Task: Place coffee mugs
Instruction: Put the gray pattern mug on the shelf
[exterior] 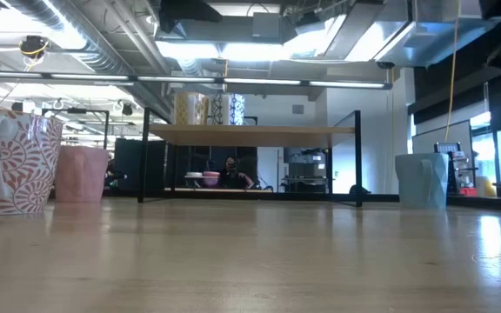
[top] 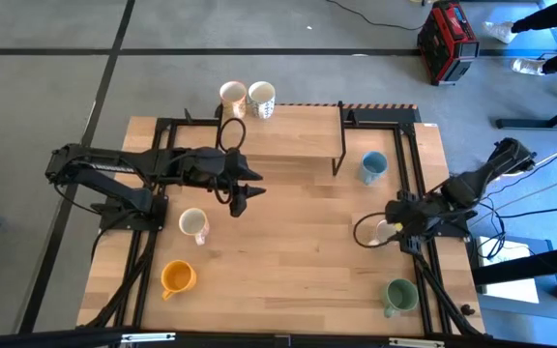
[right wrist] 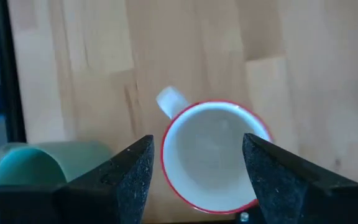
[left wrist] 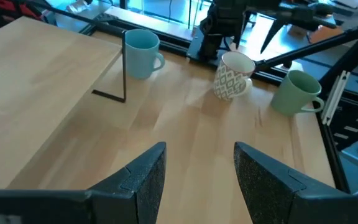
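From above, the right gripper (top: 387, 230) hangs over a white mug (top: 392, 228) at the table's (top: 298, 251) right side, while the left gripper (top: 251, 187), fingers apart, waits near the middle. Seen from the right wrist, the red-rimmed mug (right wrist: 215, 155) stands upright directly below, between the spread fingers (right wrist: 129, 171), probably not yet touched; its handle (right wrist: 170, 101) points away from both.

The surface (top: 298, 222) is pale wood in jointed planks, smooth, with a soft sheen that mirrors the ceiling lights in the low view. A raised shelf (top: 288, 135) at the far side has the same light wooden top on thin matt black metal legs. The mugs look like glazed ceramic: the light blue mug (left wrist: 141, 53) and green mug (left wrist: 297, 92) are plain and glossy, the white patterned mug (left wrist: 232, 75) shiny too, and the red-rimmed mug (right wrist: 216, 155) is smooth white inside (glaze faintly reflective). Both arms are matt dark, apparently plastic and metal. The floor (top: 46, 97) is dull grey.
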